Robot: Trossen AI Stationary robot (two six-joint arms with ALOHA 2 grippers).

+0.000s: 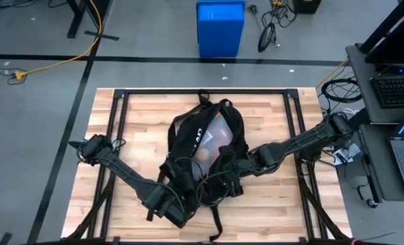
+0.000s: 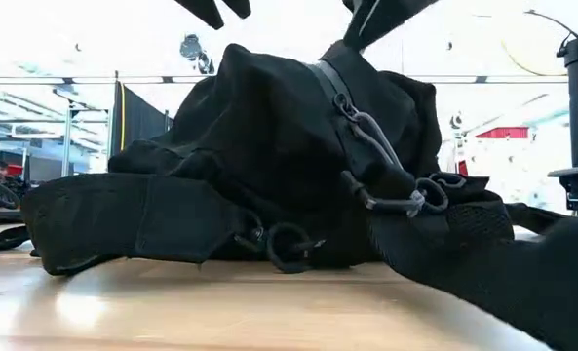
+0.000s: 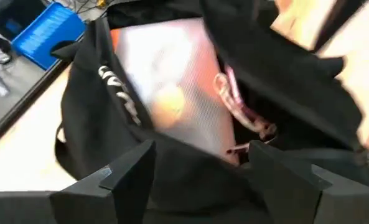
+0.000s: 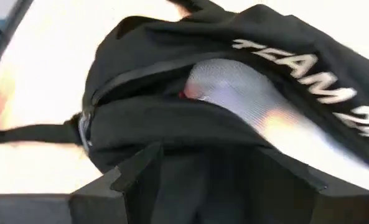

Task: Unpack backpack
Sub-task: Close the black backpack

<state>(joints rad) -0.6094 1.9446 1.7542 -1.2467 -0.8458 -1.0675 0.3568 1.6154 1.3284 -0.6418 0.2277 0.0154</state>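
Note:
The black backpack (image 1: 205, 153) lies in the middle of the wooden table, its main opening gaping. Inside shows a whitish see-through pouch (image 3: 172, 81) with orange and red things in it, and a pink cord (image 3: 234, 99). White lettering (image 4: 296, 68) runs along the flap. My left gripper (image 3: 203, 180) stands open at the backpack's near end, with black fabric of the opening's rim between its fingers. My right gripper (image 4: 212, 180) comes in from the right, open, its fingers either side of a fold of black fabric at the opening. Straps (image 2: 483, 253) trail onto the table. My left gripper has the rim of the backpack's opening (image 3: 196, 168) between its wide-apart fingers, slanting down from the near left; whether the fingers touch it I cannot tell. My right gripper has a fold of the opening's edge (image 4: 209, 155) between its fingers, coming from the right; touch cannot be told.
A black metal frame (image 1: 120, 102) runs round the table top. A blue bin (image 1: 220, 27) stands on the floor beyond the far edge. Desks with a laptop and a keyboard (image 1: 396, 88) stand to the right. Bare wood (image 1: 283, 204) lies right of the backpack.

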